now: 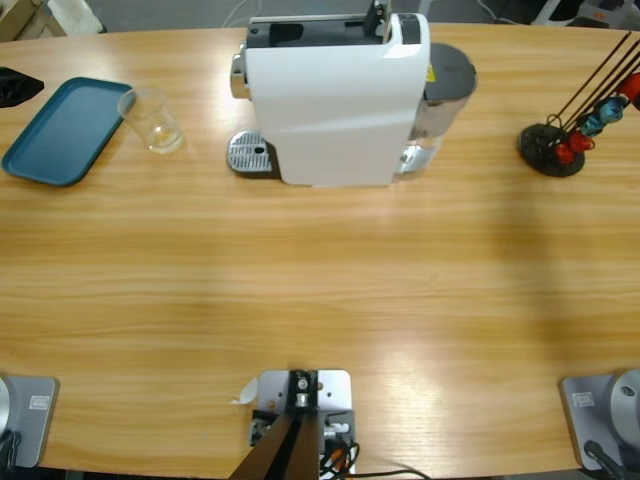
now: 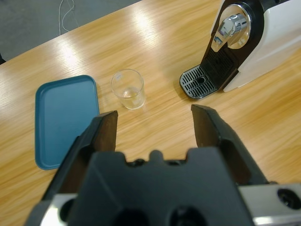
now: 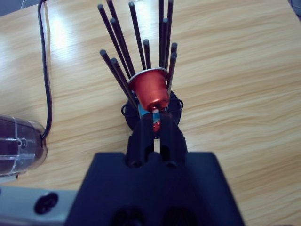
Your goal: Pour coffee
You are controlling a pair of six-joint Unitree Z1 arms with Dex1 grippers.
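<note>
A small clear glass point(image 1: 152, 122) stands upright between the blue tray point(image 1: 62, 132) and the white coffee machine point(image 1: 335, 100). No brown coffee shows in the glass point(image 2: 128, 88). My left gripper point(image 2: 155, 123) hangs open above the table, short of the glass, with nothing between its jaws. The machine's spout point(image 2: 229, 29) sits over its drip grate point(image 2: 200, 82), which is bare. My right gripper point(image 3: 155, 125) is shut, just under a red capsule point(image 3: 150, 90) held in the black rod rack point(image 3: 141, 52). Only the tip of my left gripper shows in the high view.
The capsule rack point(image 1: 552, 148) stands at the table's right end with red and blue capsules. A black cable point(image 3: 44, 70) runs beside the machine's clear water tank point(image 3: 19, 146). A black part pokes in at the left edge point(image 1: 14, 85).
</note>
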